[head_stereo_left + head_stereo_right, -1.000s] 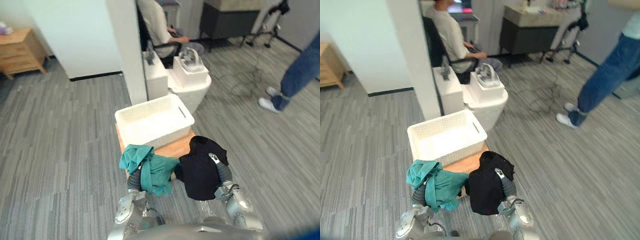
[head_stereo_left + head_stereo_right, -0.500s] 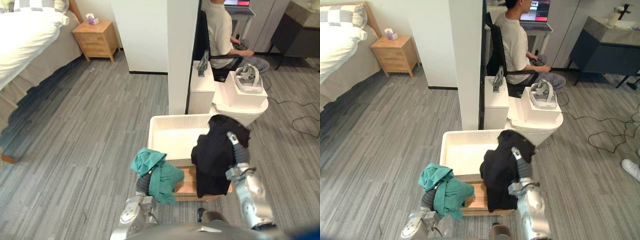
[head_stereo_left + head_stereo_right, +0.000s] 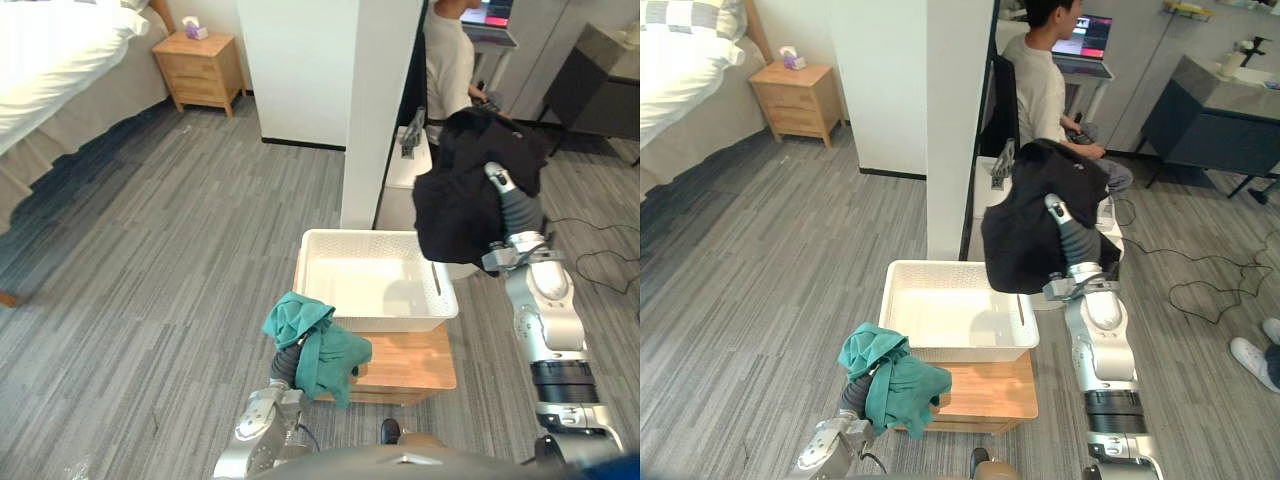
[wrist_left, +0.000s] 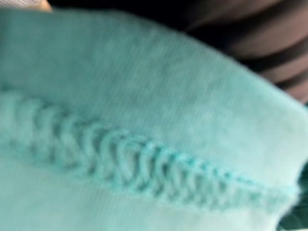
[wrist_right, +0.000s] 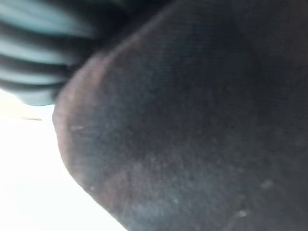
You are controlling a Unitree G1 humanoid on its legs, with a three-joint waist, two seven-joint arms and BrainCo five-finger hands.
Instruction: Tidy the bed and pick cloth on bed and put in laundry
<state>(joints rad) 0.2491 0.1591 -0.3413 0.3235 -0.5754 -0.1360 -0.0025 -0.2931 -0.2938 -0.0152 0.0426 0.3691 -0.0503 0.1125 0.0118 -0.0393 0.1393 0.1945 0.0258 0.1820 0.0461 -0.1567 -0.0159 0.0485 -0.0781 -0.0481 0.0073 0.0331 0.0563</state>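
Note:
A white laundry basket (image 3: 375, 280) stands empty on a low wooden table (image 3: 405, 362). A black cloth (image 3: 465, 190) hangs gripped in my raised right hand, above and just behind the basket's far right corner; the ribbed right finger lies on top of it. The right wrist view shows this black cloth (image 5: 192, 144) from very close. A teal cloth (image 3: 312, 340) is draped over my left hand, low at the basket's near left corner. The left wrist view shows a seam of the teal cloth (image 4: 144, 144). Only the left hand is largely hidden under its cloth.
A white pillar (image 3: 380, 100) and a white cabinet (image 3: 408, 165) stand right behind the basket. A person (image 3: 1040, 90) sits at a desk beyond them. The bed (image 3: 50, 60) and a wooden nightstand (image 3: 205, 70) are far left. Another person's shoe (image 3: 1250, 355) is at the right.
The camera has turned towards the bed. My right arm has lifted the black cloth from the table's front up above the basket's far right corner. The teal cloth stays low.

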